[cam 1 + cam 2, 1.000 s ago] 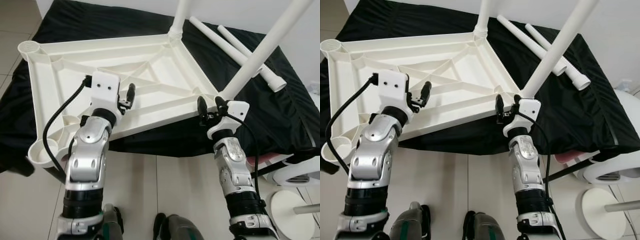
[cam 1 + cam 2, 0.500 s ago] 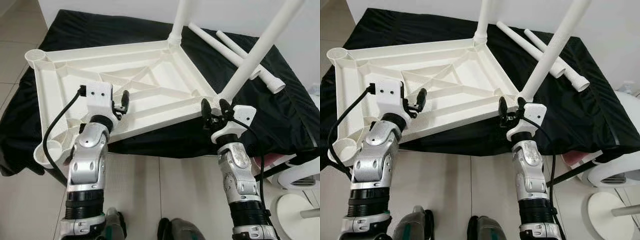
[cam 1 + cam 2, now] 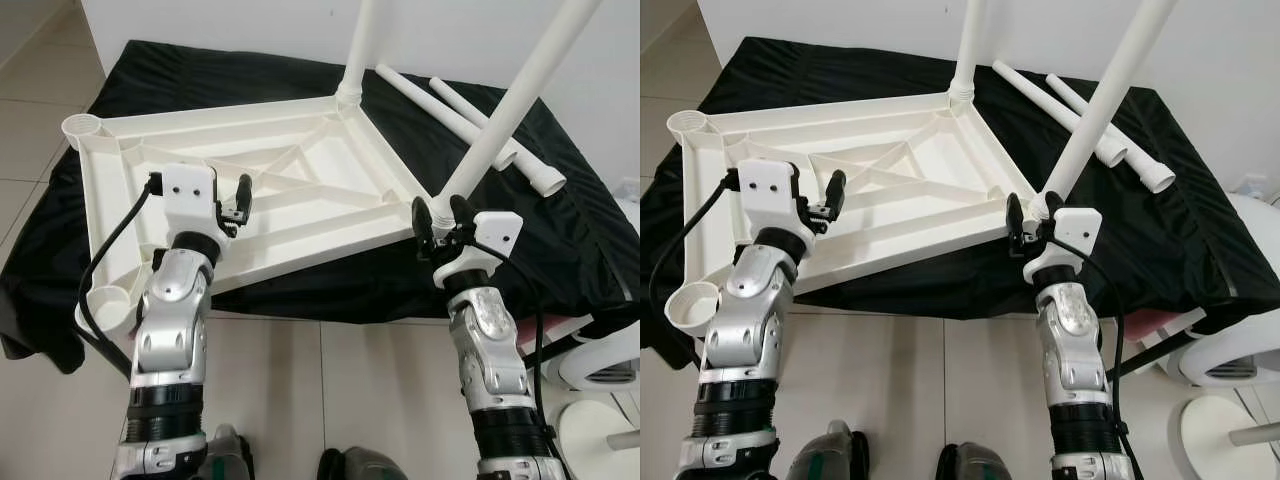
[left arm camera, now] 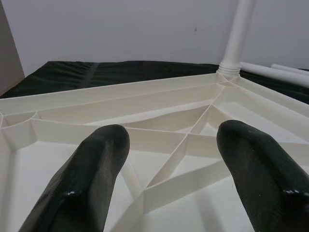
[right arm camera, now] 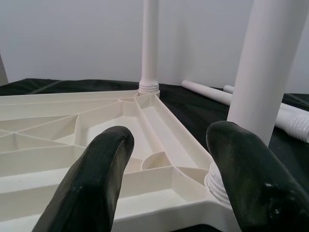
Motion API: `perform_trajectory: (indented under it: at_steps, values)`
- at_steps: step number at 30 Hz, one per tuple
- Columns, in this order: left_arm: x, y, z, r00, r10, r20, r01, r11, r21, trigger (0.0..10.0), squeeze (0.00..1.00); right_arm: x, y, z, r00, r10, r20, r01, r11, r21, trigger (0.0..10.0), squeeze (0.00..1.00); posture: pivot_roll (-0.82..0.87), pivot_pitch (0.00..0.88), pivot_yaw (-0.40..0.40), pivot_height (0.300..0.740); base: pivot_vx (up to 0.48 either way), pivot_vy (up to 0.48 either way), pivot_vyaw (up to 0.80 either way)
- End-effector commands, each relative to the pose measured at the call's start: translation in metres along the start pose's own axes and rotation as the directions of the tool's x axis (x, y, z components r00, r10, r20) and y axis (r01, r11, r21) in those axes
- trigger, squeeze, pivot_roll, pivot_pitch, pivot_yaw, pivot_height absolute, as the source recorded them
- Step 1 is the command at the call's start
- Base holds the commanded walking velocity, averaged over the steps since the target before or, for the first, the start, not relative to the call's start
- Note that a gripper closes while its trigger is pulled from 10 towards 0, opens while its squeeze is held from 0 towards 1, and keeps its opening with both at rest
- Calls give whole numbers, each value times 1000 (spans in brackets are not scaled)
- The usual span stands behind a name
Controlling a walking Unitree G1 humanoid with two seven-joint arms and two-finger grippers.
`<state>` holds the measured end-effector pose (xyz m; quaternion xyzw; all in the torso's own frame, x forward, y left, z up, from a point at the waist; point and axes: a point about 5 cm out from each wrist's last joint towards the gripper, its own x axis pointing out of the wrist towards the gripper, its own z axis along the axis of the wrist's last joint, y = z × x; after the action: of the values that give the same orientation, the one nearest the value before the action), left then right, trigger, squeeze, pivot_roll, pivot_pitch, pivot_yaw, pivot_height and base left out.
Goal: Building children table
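A white plastic tabletop lies upside down on a black-draped surface. Two white legs stand in its sockets, one at the far right corner and one at the near right corner. Both left corner sockets are empty. Two loose legs lie on the cloth at the back right. My left gripper hovers open over the inside of the tabletop, its fingers wide apart above the ribs. My right gripper is open at the near right corner, just in front of the leg's base.
The black cloth hangs over the front edge down to the tiled floor. A white round object and something pink sit low on the right. A white wall stands right behind the surface.
The whole picture has shifted, so the camera moved. Both grippers stay open, the right one at the tabletop's near edge; the left one has moved slightly left above the ribs.
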<state>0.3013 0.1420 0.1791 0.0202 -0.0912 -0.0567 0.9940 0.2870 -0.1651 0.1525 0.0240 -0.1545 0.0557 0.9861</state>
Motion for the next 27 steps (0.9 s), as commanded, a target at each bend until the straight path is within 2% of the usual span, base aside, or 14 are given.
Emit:
perform_trajectory:
  at_steps: [1,3,12,17,22,27]
  values:
    - [-2,-1,-3,996,85,0,-85,996,-2,10000,0,-4,-2,1,1000,6,11,-6,1000,-25,10000,0,44,0,-91,740,0,0,0]
    - [-6,-4,-7,997,71,-3,-71,997,-22,10000,0,-10,-2,-2,1000,9,10,-9,999,-41,10000,0,44,0,-89,740,0,0,0]
    - [-17,-2,-15,998,58,35,-57,998,-6,10000,0,-26,-9,-16,999,-25,-29,23,999,-49,10000,0,38,0,-90,740,0,0,0]
    - [-20,-3,-20,997,50,55,-49,999,-24,10000,0,-27,-13,-19,999,-15,-33,13,998,-60,10000,0,41,0,-89,740,0,0,0]
    - [-22,-5,-29,998,37,50,-38,999,22,10000,0,-27,-17,-29,998,-26,-54,23,998,-57,10000,0,51,0,-91,740,0,0,0]
    - [-20,-7,-31,999,15,45,-17,999,32,10000,0,-24,-17,-31,998,-28,-61,25,999,-42,10000,0,58,0,-102,740,0,0,0]
